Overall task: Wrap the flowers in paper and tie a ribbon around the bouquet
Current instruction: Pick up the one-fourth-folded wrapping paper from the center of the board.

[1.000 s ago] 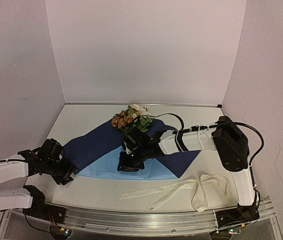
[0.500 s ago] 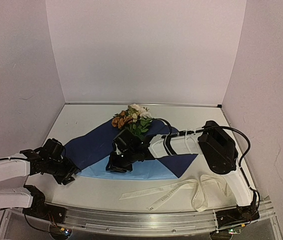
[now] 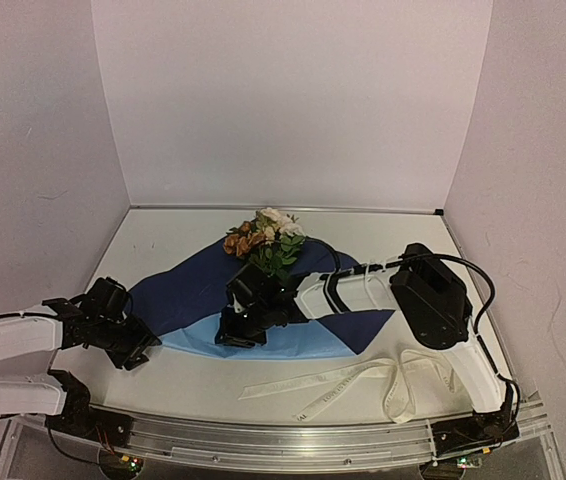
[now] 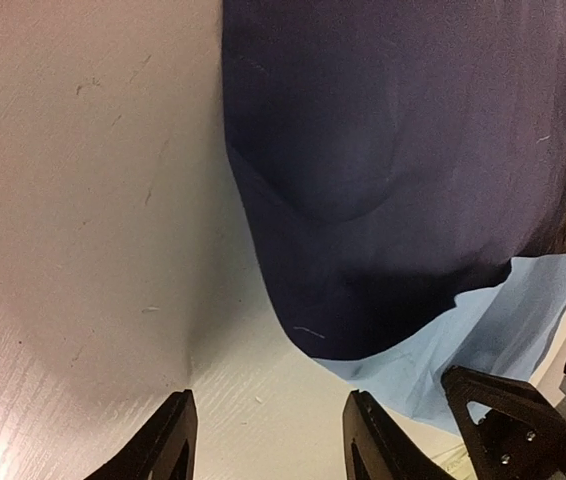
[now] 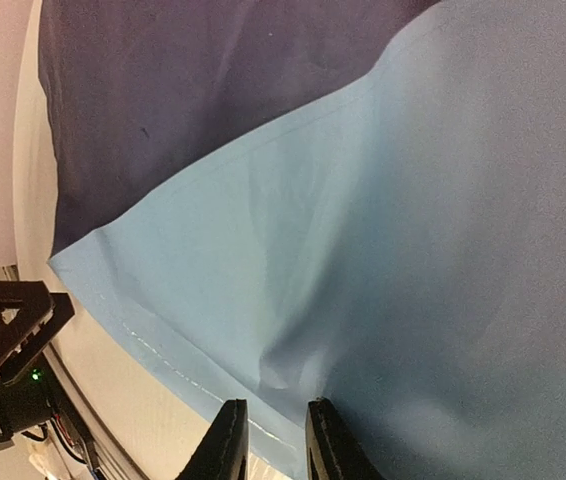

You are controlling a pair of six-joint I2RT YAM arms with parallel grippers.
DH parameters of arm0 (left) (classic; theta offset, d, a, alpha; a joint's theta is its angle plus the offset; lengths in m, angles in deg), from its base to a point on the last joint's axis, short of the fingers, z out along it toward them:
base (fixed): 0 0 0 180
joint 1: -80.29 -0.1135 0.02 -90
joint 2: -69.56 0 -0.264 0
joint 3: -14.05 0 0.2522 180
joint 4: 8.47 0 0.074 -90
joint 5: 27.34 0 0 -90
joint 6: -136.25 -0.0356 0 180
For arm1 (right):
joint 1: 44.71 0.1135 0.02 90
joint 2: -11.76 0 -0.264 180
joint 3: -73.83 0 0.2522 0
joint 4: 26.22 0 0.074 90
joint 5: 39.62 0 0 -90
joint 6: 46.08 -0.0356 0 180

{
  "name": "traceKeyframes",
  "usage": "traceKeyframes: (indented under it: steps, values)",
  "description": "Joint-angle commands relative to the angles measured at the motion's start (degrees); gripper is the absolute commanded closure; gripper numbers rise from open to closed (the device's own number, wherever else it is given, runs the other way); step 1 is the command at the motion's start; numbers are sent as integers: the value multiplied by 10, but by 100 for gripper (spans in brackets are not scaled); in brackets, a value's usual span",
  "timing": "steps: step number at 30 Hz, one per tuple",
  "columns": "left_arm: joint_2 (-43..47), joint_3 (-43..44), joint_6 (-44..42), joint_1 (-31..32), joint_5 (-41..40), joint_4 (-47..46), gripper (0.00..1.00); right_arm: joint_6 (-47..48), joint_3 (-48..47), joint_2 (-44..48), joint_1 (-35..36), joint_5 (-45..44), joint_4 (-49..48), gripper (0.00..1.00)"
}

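nearest me, by my right arm's base, the ribbon (image 3: 335, 378) lies loose on the table (image 3: 193, 375), a long strip ending in a loop, just in front of the paper's near edge. only the overhead camera shows it whole.

my left gripper (image 4: 271, 448) hangs low over bare table just off the paper's left end. its fingers stand a middling way apart with nothing between them. that gap shows in the wrist camera alone; from above there is only a dark lump.

my right gripper (image 5: 273, 448) is at the near part of the paper (image 5: 413, 250), over its light-blue face. the fingers are narrow, and the sheet's hemmed edge runs into the slot between them, with a small pucker just ahead. i cannot tell whether they truly pinch it, and from above the wrist hides the fingertips.

beyond, the darker face lies under the folded-over light-blue one; my left wrist camera sees it as a soft mound. that camera also catches my right gripper's black frame at its lower right.

farthest off, the flowers (image 3: 265, 238) lie at the paper's far edge, blooms pointing away from me. the left wrist view has only a rust bloom and some leaves at its right border.
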Motion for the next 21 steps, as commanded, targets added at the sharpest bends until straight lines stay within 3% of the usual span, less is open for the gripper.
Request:
traceKeyframes:
  steps: [1,21]
  values:
    - [-18,9,-25,-4,-18,-23,50,6,-13,-18,3,-21,12,80]
    - [-58,24,-47,-9,-41,-88,58,0,-18,-23,4,-20,18,80]
